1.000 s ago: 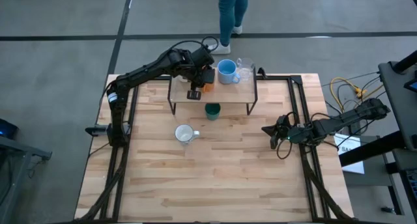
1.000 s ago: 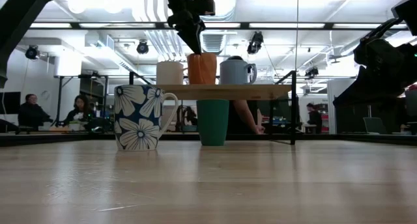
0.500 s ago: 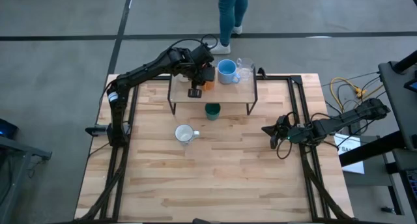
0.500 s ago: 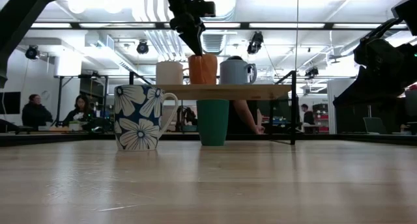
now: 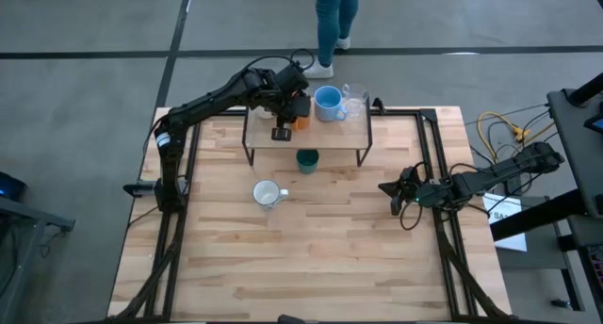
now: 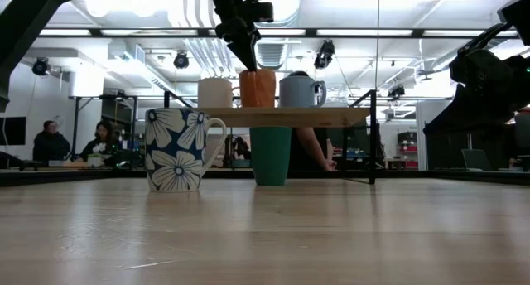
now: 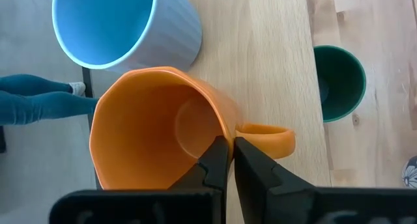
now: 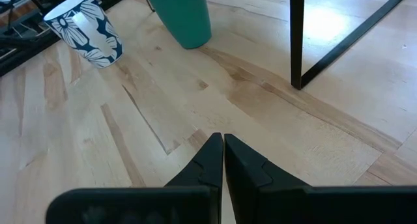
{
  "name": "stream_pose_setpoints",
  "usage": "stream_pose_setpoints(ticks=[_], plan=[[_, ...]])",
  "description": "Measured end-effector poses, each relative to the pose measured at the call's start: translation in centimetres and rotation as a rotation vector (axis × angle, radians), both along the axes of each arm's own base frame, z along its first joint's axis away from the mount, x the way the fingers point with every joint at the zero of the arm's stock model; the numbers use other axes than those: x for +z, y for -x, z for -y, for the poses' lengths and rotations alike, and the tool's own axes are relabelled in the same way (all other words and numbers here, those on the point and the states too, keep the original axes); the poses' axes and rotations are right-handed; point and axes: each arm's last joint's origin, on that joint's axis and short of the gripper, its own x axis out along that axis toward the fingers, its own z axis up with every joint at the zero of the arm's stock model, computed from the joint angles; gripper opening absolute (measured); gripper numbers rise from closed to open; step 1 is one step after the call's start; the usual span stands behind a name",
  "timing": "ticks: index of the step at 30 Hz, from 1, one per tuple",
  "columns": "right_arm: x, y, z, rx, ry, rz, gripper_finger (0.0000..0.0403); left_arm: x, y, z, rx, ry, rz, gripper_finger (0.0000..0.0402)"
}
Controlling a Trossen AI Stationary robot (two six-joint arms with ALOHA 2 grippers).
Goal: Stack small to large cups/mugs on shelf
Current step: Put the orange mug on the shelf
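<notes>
The shelf stands at the table's far middle. On it, in a row, are a white mug, an orange mug, a light blue mug and a clear glass. My left gripper comes down onto the orange mug and is shut on it. A dark green cup stands on the table at the shelf's near edge. A flower-patterned mug stands nearer, to the left. My right gripper waits shut, low over the table's right side. My left gripper pinches the orange mug's wall at the rim, just beside the handle, with one finger inside the mug and one outside. The fingers slant down from above. The mug is about upright, its base at the shelf top, between the white and light blue mugs.
A person stands on the floor beyond the table's far edge. The shelf's thin black legs stand on the table. The near half of the table is bare wood. Cables lie to the right of the table.
</notes>
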Motion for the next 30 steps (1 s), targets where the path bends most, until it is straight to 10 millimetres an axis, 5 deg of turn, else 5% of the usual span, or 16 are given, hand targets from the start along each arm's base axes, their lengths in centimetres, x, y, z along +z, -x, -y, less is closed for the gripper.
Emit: stream_pose_setpoints(ticks=[30], plan=[[0.00, 0.00, -0.01, 0.002, -0.002, 0.000, 0.0008, 0.01, 0.05, -0.19, -0.037, 0.008, 0.005, 0.0000]])
